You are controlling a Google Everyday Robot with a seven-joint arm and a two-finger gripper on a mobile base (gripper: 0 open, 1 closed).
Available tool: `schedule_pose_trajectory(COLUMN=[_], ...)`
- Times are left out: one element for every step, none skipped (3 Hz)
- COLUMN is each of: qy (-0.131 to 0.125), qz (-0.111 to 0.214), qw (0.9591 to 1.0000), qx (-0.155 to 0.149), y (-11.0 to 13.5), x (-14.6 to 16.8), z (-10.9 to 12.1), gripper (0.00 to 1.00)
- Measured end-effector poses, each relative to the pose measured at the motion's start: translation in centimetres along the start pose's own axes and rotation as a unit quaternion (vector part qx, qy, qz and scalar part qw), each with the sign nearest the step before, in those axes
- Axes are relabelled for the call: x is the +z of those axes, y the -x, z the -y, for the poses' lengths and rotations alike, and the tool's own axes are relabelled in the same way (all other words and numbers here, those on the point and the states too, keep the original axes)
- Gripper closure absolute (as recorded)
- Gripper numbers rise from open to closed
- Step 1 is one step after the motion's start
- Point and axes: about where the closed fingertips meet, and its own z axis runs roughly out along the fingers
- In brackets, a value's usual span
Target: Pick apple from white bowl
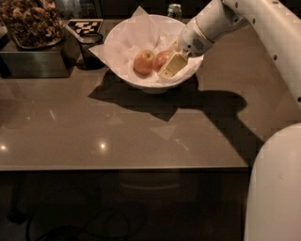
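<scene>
The white bowl [141, 84], lined with crumpled white paper, stands at the back middle of the brown table. Two apples lie in it side by side. The redder apple [161, 58] is on the right, and the paler orange-yellow apple [143, 62] is on the left. My gripper [168, 61] reaches down into the bowl from the upper right. It is right against the redder apple and covers that apple's right side.
A small dark cup [89, 44] stands just left of the bowl. A dark bin of brown dried pieces [30, 28] and a black-and-white tag [84, 26] are at the back left. A jar top [174, 10] is behind the bowl. My white body [275, 188] fills the lower right.
</scene>
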Motion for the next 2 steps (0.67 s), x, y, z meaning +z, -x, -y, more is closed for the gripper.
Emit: schedule_pose_trajectory(qy=[0.028, 0.051], qz=[0.056, 0.103], qw=[0.9980, 0.9932], qx=[-0.007, -0.017], y=[1.8, 3.6], x=[-1.1, -2.7], z=[-0.8, -1.8], gripper=[1.00, 1.00])
